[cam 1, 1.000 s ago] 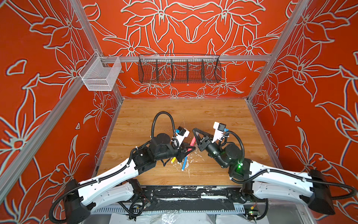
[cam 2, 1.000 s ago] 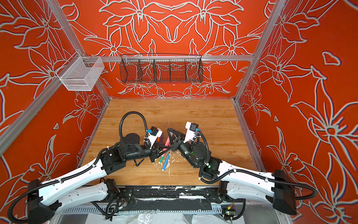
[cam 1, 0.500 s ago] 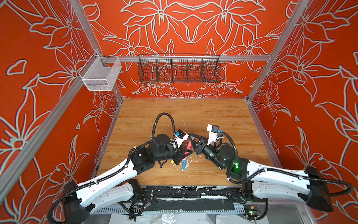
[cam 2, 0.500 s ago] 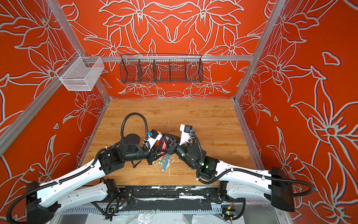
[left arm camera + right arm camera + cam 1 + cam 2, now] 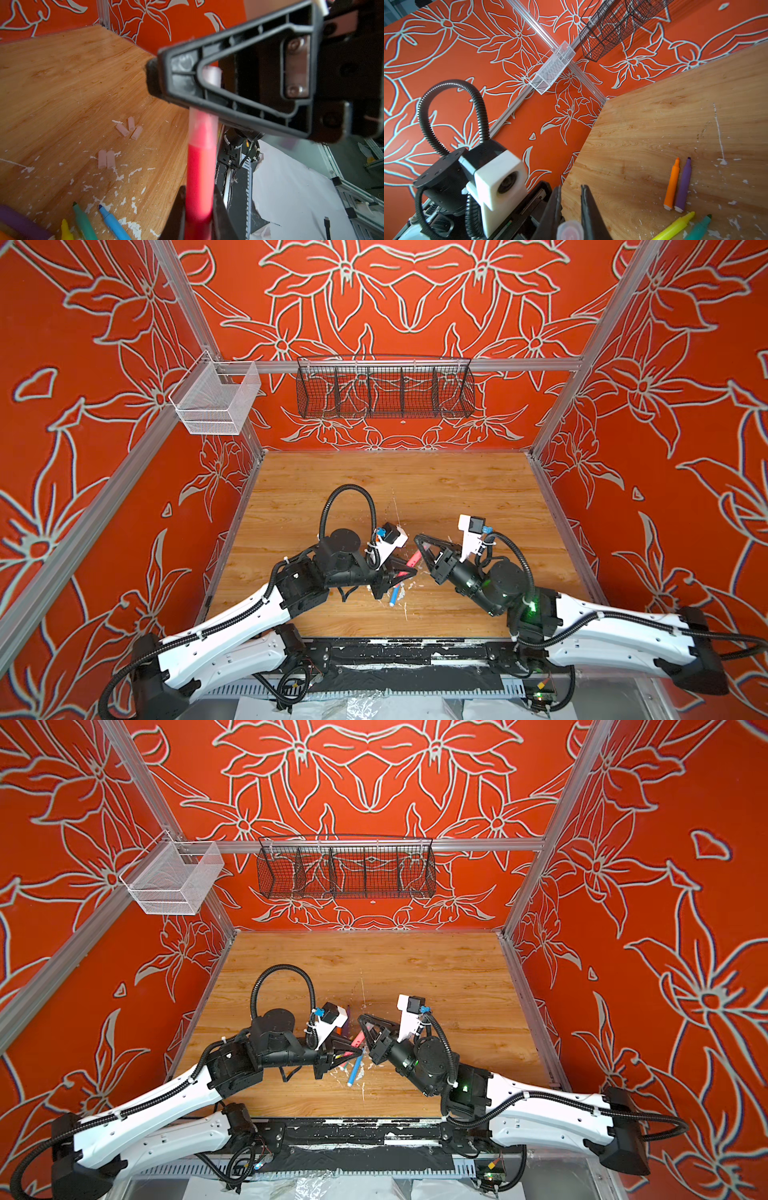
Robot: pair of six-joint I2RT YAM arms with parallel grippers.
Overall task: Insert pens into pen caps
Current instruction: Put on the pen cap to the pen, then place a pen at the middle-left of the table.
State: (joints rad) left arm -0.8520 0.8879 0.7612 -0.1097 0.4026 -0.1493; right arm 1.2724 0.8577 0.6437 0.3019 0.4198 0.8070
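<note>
Pen (image 5: 199,176) clamped in left pincer (image 5: 199,200) is seated in cap (image 5: 204,128) pinched by right pincer (image 5: 570,199) — five pens (image 5: 683,185), five caps (image 5: 106,159) are left unpaired.

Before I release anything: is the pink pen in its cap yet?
In, at least partly: in the left wrist view the clear cap covers the tip of the pink pen. Whether it is fully seated, cannot tell.

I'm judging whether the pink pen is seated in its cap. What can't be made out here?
How deep the pink pen sits in the cap: right gripper covers it, left wrist view.
Cap's end, right wrist view: blurred, cut by the edge.
Loose caps: too small in both top views.
</note>
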